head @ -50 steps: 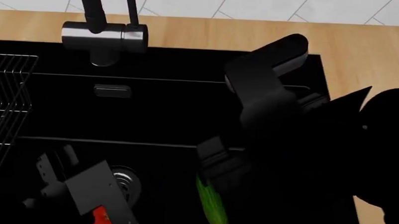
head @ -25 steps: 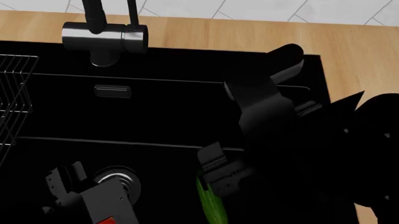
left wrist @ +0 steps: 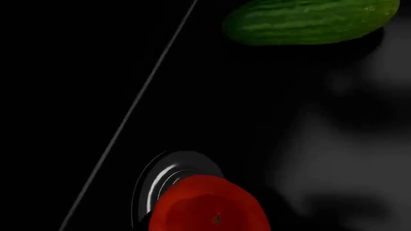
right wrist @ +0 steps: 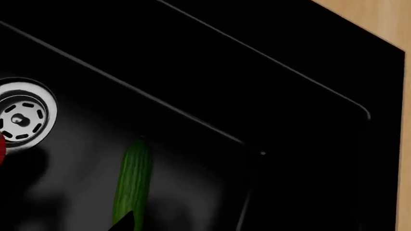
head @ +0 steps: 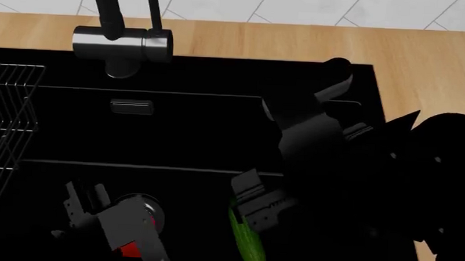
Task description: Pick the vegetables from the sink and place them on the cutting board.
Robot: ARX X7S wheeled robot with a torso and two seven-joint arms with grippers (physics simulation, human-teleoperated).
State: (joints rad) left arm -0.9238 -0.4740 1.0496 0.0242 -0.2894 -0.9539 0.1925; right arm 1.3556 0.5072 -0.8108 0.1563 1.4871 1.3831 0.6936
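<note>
My left gripper (head: 79,209) has advanced beside the drain (head: 141,205) with the tomato (left wrist: 209,204) grasped between its jaws.

Black sink (right wrist: 212,62) basin fills view. Round steel drain (right wrist: 22,117) on floor at edge. Sliver of red tomato (right wrist: 2,146) touching frame edge just beside drain. Slim green cucumber (right wrist: 134,179) lying on floor, apart from drain. Light-wood countertop (right wrist: 378,21) strip beyond sink rim.
</note>
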